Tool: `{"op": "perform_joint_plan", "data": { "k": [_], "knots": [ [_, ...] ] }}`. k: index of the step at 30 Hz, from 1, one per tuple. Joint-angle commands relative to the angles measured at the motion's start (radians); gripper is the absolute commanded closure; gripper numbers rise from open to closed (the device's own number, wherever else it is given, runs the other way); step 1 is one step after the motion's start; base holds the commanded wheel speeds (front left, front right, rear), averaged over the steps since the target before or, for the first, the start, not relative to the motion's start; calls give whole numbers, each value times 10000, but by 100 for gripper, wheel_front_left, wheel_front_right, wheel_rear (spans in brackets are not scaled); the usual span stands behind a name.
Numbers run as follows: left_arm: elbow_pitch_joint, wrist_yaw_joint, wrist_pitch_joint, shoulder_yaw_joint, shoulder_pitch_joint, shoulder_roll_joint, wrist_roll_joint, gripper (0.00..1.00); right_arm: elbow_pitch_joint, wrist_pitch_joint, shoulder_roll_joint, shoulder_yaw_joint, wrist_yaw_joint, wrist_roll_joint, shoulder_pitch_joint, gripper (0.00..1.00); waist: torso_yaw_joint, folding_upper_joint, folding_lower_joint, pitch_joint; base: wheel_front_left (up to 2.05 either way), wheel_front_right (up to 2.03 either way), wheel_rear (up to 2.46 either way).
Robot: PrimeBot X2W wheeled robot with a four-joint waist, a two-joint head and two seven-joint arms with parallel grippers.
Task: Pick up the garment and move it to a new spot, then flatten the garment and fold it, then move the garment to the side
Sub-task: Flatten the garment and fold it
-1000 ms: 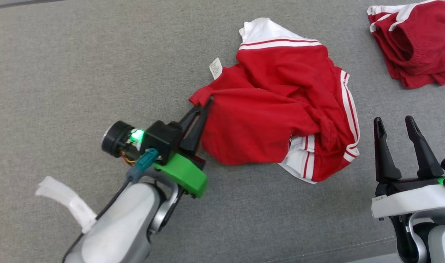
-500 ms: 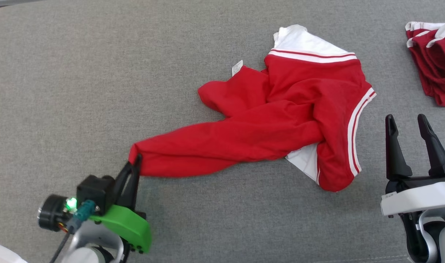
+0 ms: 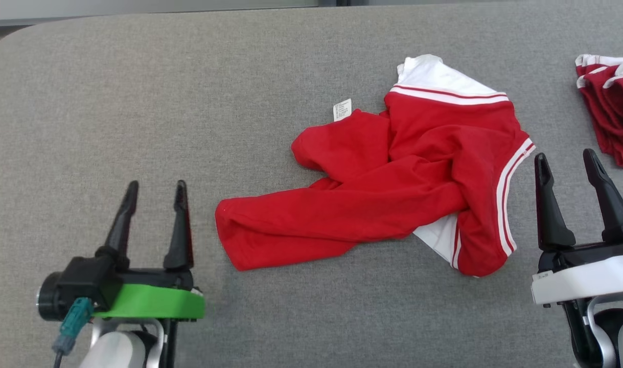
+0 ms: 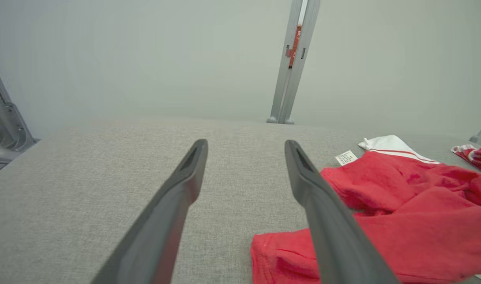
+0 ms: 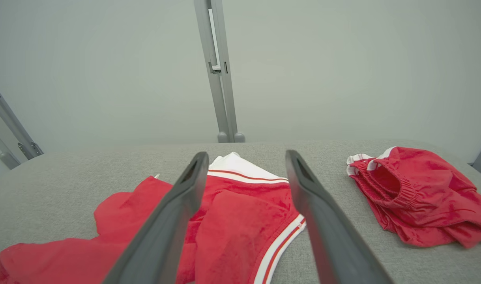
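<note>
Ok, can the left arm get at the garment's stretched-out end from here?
Likely yes: the left gripper, jaws open, sits beside that end of the garment, only grey surface between them, nothing blocking.

Bright, even, diffuse light; no glare, no evident single source. Shadows soft and thin: a faint rim under the red garment (image 3: 393, 179) on the grey bench (image 3: 137, 102). Head view sharp. Left wrist view: fingers (image 4: 171, 209) soft close up; metal post (image 4: 291, 63) leans from wide-angle distortion.

Your grey fabric bench (image 3: 137, 102) rounds off at 10 o'clock; behind it stand a plain pale wall (image 4: 145, 51) and 1 metal post (image 4: 291, 63) at 12 o'clock.
</note>
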Motion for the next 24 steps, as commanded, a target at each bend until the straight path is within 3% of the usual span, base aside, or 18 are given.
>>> {"op": "perform_joint_plan", "data": {
  "k": [1,9,24],
  "knots": [
    [-44,180,-66,178,-171,180,223,0,-57,54,-25,49,0,-36,165,0,-18,0,0,-257,0,0,0],
    [365,463,29,515,100,780,489,0,-65,196,23,331,0,8,566,0,-322,0,0,-702,0,0,0],
    [229,401,144,232,-118,678,509,0,567,430,24,501,0,113,932,0,-142,0,0,-520,0,0,0]
  ]
}}
